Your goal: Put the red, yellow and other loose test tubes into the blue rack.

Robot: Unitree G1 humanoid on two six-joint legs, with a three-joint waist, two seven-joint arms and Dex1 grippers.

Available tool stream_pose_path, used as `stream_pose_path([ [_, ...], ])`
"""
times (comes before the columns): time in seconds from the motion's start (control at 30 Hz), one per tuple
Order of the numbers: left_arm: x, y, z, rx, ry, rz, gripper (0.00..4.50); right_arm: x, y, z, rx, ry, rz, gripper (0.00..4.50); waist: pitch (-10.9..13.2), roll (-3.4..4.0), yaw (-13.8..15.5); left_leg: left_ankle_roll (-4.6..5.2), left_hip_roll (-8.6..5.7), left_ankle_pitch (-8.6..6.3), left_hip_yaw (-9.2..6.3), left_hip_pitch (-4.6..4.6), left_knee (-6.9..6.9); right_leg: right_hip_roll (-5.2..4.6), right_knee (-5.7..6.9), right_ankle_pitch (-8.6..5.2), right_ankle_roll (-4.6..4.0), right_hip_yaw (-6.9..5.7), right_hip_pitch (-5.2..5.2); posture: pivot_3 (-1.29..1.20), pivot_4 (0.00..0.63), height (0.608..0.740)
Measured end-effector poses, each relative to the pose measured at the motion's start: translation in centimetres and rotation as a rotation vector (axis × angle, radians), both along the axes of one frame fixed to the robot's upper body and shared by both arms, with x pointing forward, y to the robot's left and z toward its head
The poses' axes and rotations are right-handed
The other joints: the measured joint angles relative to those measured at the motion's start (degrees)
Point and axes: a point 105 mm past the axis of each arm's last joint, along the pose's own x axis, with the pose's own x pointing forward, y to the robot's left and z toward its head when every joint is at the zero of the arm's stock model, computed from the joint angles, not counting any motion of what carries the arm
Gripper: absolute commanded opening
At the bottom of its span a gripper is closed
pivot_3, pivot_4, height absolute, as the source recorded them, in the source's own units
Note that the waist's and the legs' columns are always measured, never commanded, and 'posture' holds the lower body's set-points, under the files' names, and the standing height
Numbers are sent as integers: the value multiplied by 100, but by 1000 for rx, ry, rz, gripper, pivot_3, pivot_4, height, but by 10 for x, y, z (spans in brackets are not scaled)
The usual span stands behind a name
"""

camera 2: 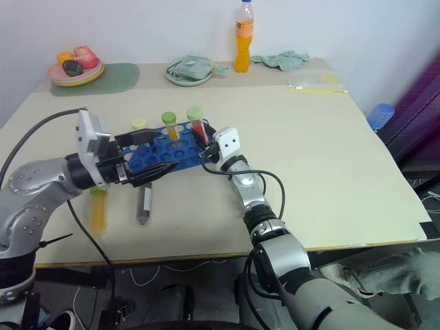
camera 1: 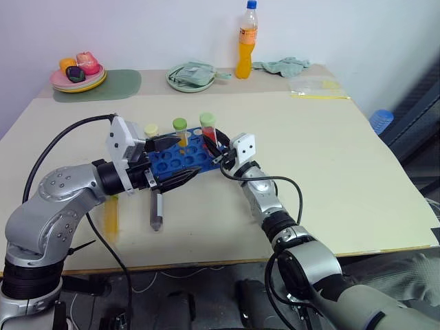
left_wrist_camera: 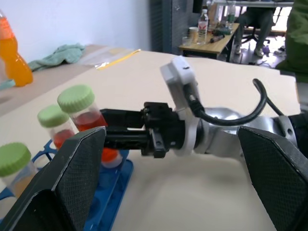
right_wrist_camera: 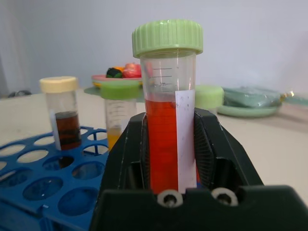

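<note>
The blue rack (camera 1: 180, 158) lay near the middle of the desk (camera 1: 330, 179), its long side slanting from near-left to far-right. The right claw (camera 1: 214, 146) was clenched on the red tube (right_wrist_camera: 168, 130), a clear tube of red liquid with a green cap, holding it upright at the rack's right end; whether its tip already sat in a hole could not be told. Another red-filled tube with a green cap (left_wrist_camera: 57, 126) showed just beside it in the left wrist view. In the rack stood a yellow-orange tube with a green cap (camera 1: 181, 133) and a dark tube with a pale yellow cap (right_wrist_camera: 65, 111), both upright. The left claw (camera 1: 175, 161) was released, its 2 black fingers spread wide and empty, hanging well above the height of the rack and pointing right toward the other claw. On the desk near the rack, 2 loose tubes lay flat: a grey tube (camera 1: 156, 212) just under the left claw and a yellow tube (camera 1: 110, 214) to its left, partly hidden by the left arm. At the far edge stood an orange drink bottle (camera 1: 247, 42) with a blue cap, a green plate with a cloth (camera 1: 191, 75), a crumpled green rag (camera 1: 283, 66), a plate of toy fruit (camera 1: 78, 74) on a green mat (camera 1: 117, 84), and a clear plastic bag (camera 1: 315, 87) at far right.
</note>
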Motion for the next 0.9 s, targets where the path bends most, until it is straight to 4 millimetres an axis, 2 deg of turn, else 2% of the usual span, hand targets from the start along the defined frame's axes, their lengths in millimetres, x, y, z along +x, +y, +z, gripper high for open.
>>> stream_pose_path([
  [0.17,5,-11,5,-4,-3,-11,4500,5,-8,-3,123,92,-1,842,0,0,10,-1,-3,1,-1,4,1,-2,-2,0,0,0,9,0,150,740],
  [0.3,10,-8,3,-6,16,-7,4500,2,-10,-5,163,113,9,842,1,2,8,-1,-3,1,-2,5,0,0,-1,0,0,-1,9,0,150,740],
  [0.5,9,7,-10,15,60,3,4500,-6,-14,-13,192,127,50,3682,1,2,7,-1,-4,1,1,4,0,0,-5,0,0,-1,9,0,150,740],
  [0.57,6,13,-12,11,62,6,4500,-9,-11,-11,169,104,65,4485,2,4,5,-1,-3,1,1,3,0,0,-5,0,0,-1,8,0,150,740],
  [0.77,-1,27,-28,7,77,-5,4500,-9,-15,-4,117,48,62,4485,3,4,3,-2,-3,1,6,4,-1,0,-5,-1,-1,-1,8,0,150,740],
  [0.9,-5,45,-36,34,89,11,4500,-15,-29,16,91,-46,83,4485,4,6,18,-2,-3,1,11,3,-1,-2,-7,-1,-1,-1,7,0,150,740],
])
